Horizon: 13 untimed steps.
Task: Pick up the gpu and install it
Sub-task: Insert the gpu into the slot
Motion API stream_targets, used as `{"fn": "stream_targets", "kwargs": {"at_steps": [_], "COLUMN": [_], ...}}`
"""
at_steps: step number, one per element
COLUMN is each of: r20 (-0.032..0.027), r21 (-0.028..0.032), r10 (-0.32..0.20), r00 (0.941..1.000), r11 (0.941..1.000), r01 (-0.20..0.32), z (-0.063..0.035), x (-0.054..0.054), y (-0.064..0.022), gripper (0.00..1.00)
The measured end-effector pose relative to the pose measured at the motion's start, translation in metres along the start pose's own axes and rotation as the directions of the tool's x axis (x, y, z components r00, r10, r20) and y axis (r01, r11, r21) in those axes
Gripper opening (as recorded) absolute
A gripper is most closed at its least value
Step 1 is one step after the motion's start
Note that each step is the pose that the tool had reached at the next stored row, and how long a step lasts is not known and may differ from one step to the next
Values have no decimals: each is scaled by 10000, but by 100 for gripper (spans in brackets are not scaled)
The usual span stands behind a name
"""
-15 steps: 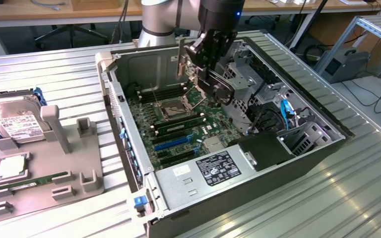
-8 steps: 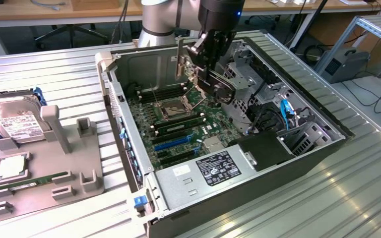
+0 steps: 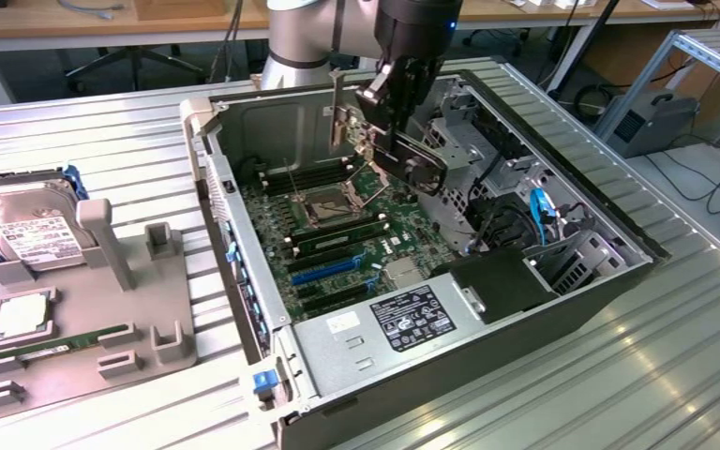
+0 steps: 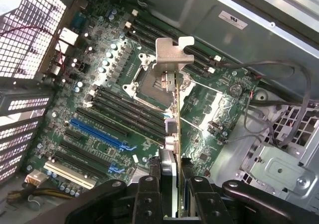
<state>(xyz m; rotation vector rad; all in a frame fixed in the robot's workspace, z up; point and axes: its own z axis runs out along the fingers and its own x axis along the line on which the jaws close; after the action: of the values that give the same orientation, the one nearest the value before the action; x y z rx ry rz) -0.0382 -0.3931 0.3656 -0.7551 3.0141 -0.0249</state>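
The gpu point(image 3: 408, 161) hangs tilted above the open computer case point(image 3: 610, 281), over the motherboard's far end. My gripper point(image 3: 385, 117) is shut on its upper edge, and its silvery bracket point(image 3: 337, 111) points toward the exterior view's left. In the wrist view the gpu point(image 4: 175, 109) appears edge-on between my dark fingers point(image 4: 149, 194), with its metal bracket point(image 4: 172, 55) at the far end. It hovers over the CPU socket point(image 4: 149, 82), apart from the board. The blue expansion slots point(image 4: 97, 132) lie off to one side of the card.
A grey fixture tray point(image 3: 85, 319) on the exterior view's left holds a hard drive point(image 3: 29, 234), a RAM stick point(image 3: 60, 342) and a CPU point(image 3: 22, 319). Inside the case stand a drive cage point(image 3: 460, 141), loose cables point(image 3: 535, 211) and a labelled power supply point(image 3: 397, 323).
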Motion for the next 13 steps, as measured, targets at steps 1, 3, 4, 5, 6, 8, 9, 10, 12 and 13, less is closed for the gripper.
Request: {"fn": "stream_targets", "kwargs": {"at_steps": [1,3,4,5,6,8,9,10,12,13], "r20": [2,4,6,8,10,13,15,17,20,22], "r21": [-2,-4,-7,-8,-10,-13,-15,-17,-20,-23], "r10": [-77,-225,-320,-402,-490,-644,-726,-803,-944,-1019], "r00": [10000,9997,9995,9992,9988,9979,9974,9968,9955,9948], "r11": [10000,9997,9995,9992,9988,9979,9974,9968,9955,9948], "r01": [77,225,320,402,490,644,726,803,944,1019], "z": [0,0,0,0,0,1,1,1,1,1], "x": [0,0,0,0,0,0,0,0,0,0], "y": [0,0,0,0,0,0,0,0,0,0], "gripper": [27,27,27,27,27,27,27,27,27,27]}}
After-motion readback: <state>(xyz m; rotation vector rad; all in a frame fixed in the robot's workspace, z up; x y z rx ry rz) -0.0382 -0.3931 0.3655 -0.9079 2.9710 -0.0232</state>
